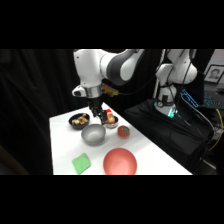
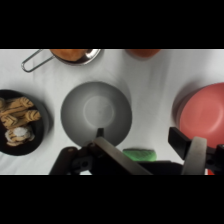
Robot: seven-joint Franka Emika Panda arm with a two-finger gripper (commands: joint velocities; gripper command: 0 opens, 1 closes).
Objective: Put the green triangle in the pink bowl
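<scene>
Side view: gripper hangs over the far end of the table, above the grey bowl and between the black bowl and a small dish; the green triangle lies flat at the near edge, just beside the pink bowl and apart from it, with a small red-and-green item further back. Wrist view: grey bowl empty below the gripper, fingers spread with nothing between them; triangle partly hidden behind the linkage, pink bowl at right, black bowl of brown pieces at left, a handled metal cup at top.
</scene>
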